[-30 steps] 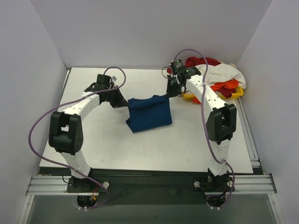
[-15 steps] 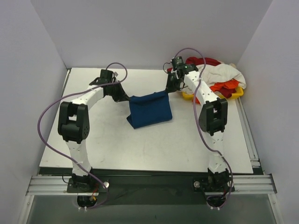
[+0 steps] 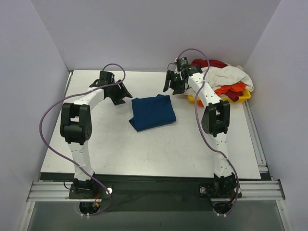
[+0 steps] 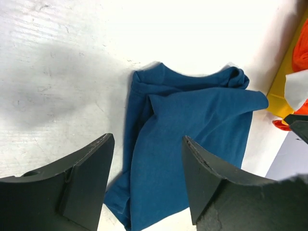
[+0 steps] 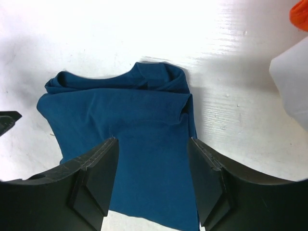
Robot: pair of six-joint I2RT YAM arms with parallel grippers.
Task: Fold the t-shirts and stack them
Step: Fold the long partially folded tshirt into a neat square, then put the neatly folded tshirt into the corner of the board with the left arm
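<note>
A dark blue t-shirt [image 3: 153, 111] lies folded flat on the table, with nothing gripping it. My left gripper [image 3: 122, 95] hovers just off its far left corner, jaws open and empty. In the left wrist view the blue t-shirt [image 4: 187, 139] shows between and beyond the open gripper [image 4: 147, 180]. My right gripper [image 3: 171, 86] hangs open above the shirt's far right corner. The right wrist view looks down at the blue t-shirt [image 5: 130, 120] through the open gripper [image 5: 151, 180]. Red, white and orange t-shirts [image 3: 224, 77] are heaped at the back right.
The heap sits on a yellow tray [image 3: 244, 96] by the right wall; its yellow edge [image 4: 284, 91] shows in the left wrist view. Grey walls close the table in at the back and on both sides. Purple cables loop over both arms.
Both grippers have opened and let go of the blue t-shirt's far edge. That raised edge has dropped and the shirt now lies flat. Both grippers have drawn back a little.
</note>
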